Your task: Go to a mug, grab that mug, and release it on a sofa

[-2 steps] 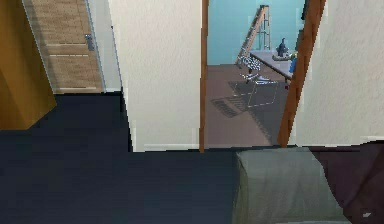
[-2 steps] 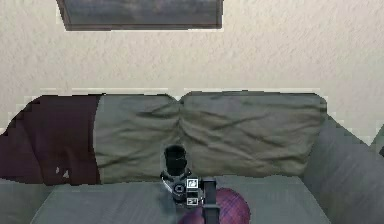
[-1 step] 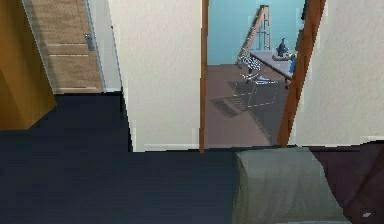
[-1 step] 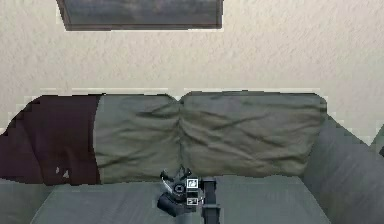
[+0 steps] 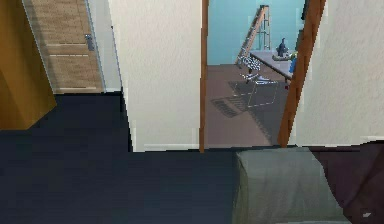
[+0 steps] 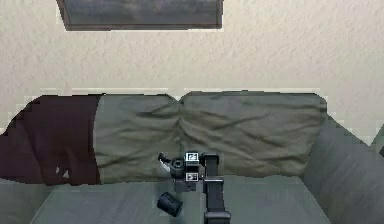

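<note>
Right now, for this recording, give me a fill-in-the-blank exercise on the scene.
A small dark thing lies on the ___ seat beside the arm. A picture hangs ___ the cushions. Beyond the doorway, a ladder stands by a ___ wall. Missing: sofa; above; blue.

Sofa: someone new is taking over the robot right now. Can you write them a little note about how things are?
Gripper: out above the sofa seat; cannot tell whether it holds anything.
Things: a small dark thing lies on the seat, left of the arm. It may be the mug, but it is too small to be sure.
Done: the robot is at the sofa with the arm out.
Left: check that the dark thing is the mug; if not, release it here.
</note>
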Motion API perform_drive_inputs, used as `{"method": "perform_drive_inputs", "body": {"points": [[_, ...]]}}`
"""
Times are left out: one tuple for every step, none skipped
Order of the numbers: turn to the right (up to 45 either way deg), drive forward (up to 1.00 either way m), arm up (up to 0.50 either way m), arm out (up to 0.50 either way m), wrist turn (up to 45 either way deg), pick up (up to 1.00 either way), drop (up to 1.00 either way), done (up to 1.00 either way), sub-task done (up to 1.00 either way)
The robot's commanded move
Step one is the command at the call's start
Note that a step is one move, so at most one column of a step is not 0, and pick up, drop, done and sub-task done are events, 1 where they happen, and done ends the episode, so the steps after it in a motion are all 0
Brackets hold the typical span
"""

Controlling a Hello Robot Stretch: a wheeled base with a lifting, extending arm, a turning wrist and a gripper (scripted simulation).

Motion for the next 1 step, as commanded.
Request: {"method": "perform_drive_inputs", "body": {"points": [[0.0, 0.00, 0.00, -0.08, 0.0, 0.00, 0.00, 0.00, 0.00]]}}
